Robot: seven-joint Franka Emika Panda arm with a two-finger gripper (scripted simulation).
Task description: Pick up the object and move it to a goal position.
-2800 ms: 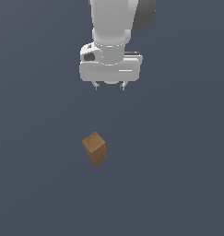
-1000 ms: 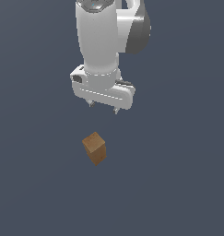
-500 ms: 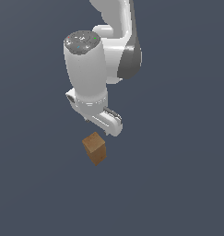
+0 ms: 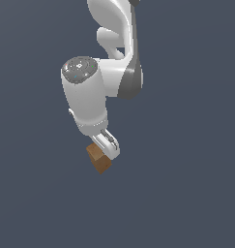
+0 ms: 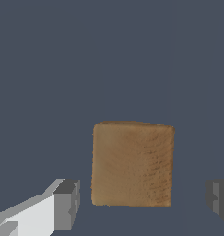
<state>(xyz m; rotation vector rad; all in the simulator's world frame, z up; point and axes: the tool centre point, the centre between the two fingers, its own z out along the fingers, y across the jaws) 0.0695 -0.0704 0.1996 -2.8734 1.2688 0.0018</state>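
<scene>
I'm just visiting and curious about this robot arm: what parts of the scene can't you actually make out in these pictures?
- Exterior view: the gripper fingertips are hidden by the arm's wrist, so any contact with the block is unclear.
- Exterior view: the block's upper part is covered by the gripper.
- Wrist view: one finger is cut off by the picture's edge.
- No goal marker shows in either view.

No legible text, label, brand, number or sign is found in either view. The block (image 4: 98, 157) shows only a plain tan-brown grain on its faces. The arm's white shell (image 4: 85, 99) carries no readable marking; small coloured dots on its round cap are too small to be read.
</scene>
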